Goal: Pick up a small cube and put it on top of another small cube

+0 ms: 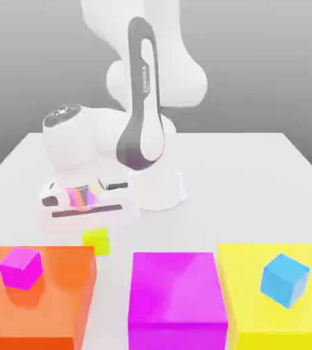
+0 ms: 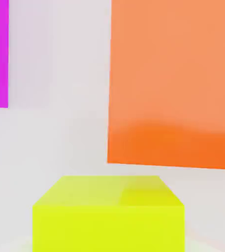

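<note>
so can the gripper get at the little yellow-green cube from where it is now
Probably yes. The yellow-green cube sits alone on the white table, just clear of the orange block, with nothing on top of it. The hand hangs low right behind it, and the hand view shows the cube close with open table around.

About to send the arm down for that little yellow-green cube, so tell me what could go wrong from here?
1. The yellow-green cube sits on the table close to the big orange block; the tool could clip that block's edge on the way down.
2. The cube is tiny, so an off-centre closing may push it away.
3. The magenta small cube rests near the orange block's corner; a rough placement could knock it off.
</note>
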